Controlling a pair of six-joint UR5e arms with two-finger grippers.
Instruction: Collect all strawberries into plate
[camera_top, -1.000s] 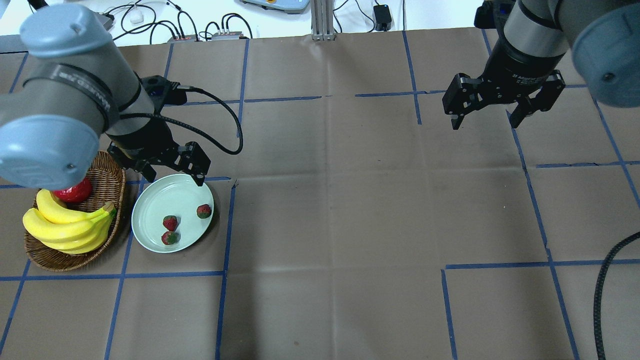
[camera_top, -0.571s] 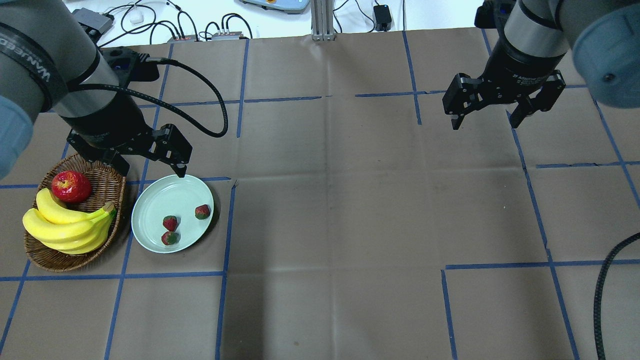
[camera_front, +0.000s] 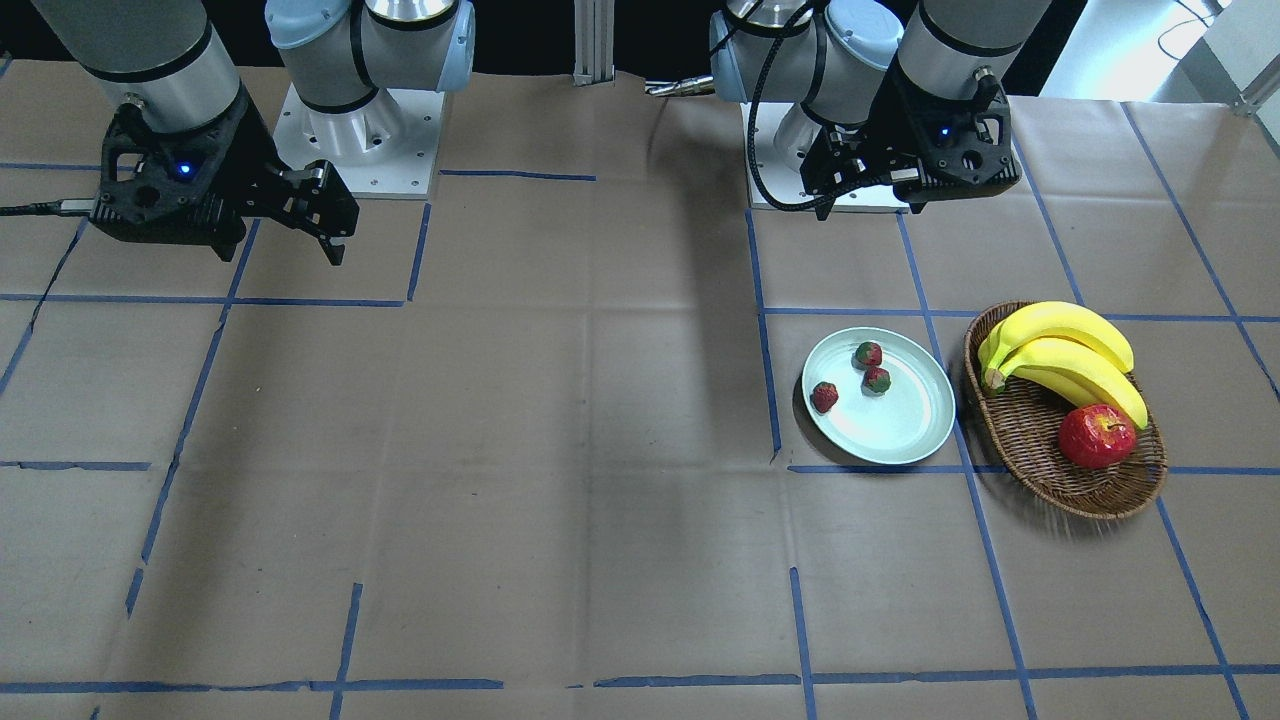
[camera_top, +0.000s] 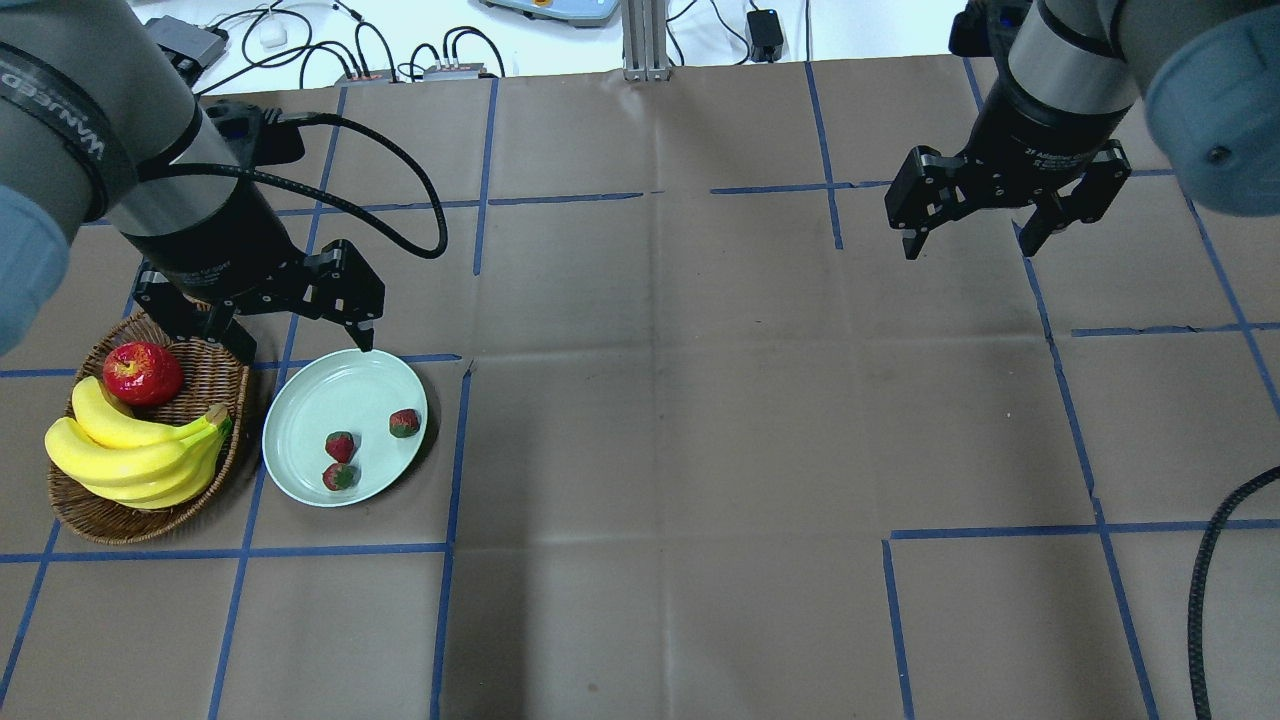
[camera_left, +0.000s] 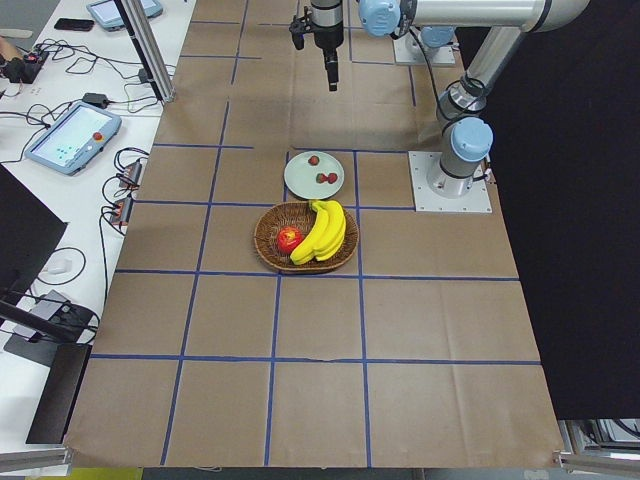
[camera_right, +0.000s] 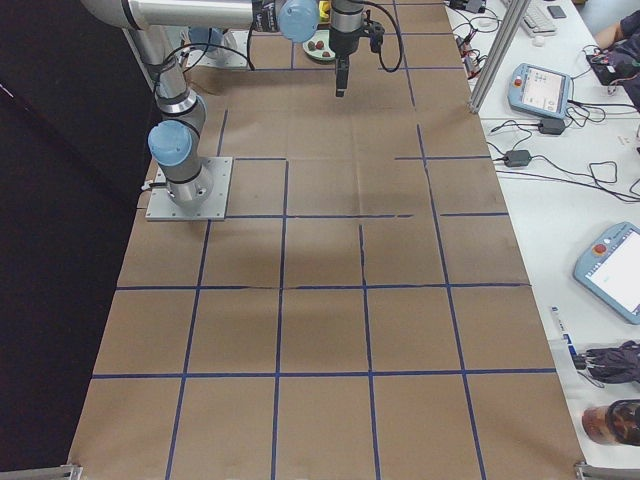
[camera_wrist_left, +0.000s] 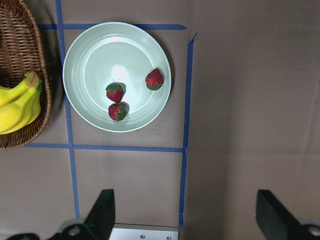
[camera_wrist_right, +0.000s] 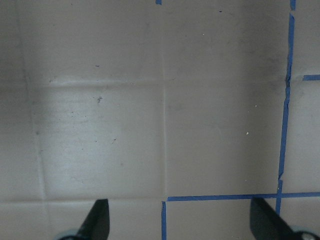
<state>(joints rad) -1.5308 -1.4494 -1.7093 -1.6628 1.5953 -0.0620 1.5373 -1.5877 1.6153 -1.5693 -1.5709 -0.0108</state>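
All 3 strawberries (camera_wrist_left: 154, 79) lie inside the plate (camera_wrist_left: 100, 55). The left wrist view shows them best: 2 sit close together near the middle, and the 3rd lies alone towards the rim on the side away from the basket (camera_wrist_left: 20, 75). That view also looks out between the fingers of the left pincer (camera_wrist_left: 187, 215). They stand wide apart at the bottom edge with nothing between them.

The overhead view adds what the wrist view cuts off. The whole wicker basket sits just beside the plate and holds a bunch of bananas (camera_top: 130, 455) and an apple (camera_top: 143, 372). It also shows the left pincer raised above the surface, touching neither plate nor basket.

Only the overhead and front-facing views show both pincers at once. The right pincer (camera_top: 970, 248) hangs well apart from the plate, across the surface, with its fingers spread and empty. Its own wrist camera shows only brown paper and blue tape lines (camera_wrist_right: 285, 125).

The 2 side views best show the white benches alongside, with handheld control screens (camera_left: 65, 140) and cables. In them the strawberries are mere red specks.
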